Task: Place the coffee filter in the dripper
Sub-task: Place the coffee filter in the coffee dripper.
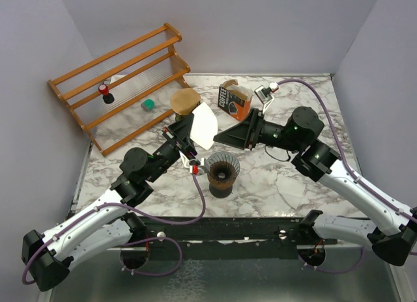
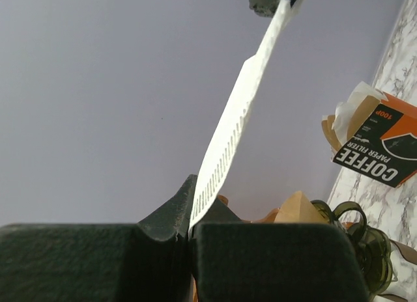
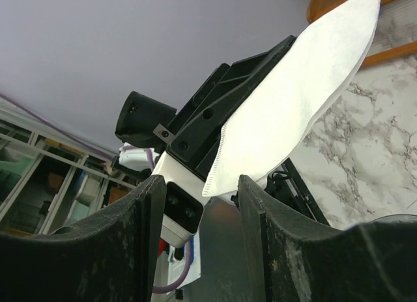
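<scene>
A white paper coffee filter (image 1: 204, 126) is held up in the air, pinched at its left edge by my left gripper (image 1: 187, 131). In the left wrist view the filter (image 2: 234, 126) shows edge-on, clamped between the shut fingers of the left gripper (image 2: 189, 229). My right gripper (image 1: 219, 138) is open, its tips at the filter's right lower edge. In the right wrist view the filter (image 3: 293, 113) has its lower corner between the spread fingers of the right gripper (image 3: 202, 204). The dark ribbed dripper (image 1: 223, 167) stands on the table below the filter, with nothing in it.
An orange-and-black coffee filter box (image 1: 233, 99) stands behind, also in the left wrist view (image 2: 378, 142). A brown cone (image 1: 185, 101) sits next to it. A wooden rack (image 1: 120, 81) fills the back left. Walls close in on three sides.
</scene>
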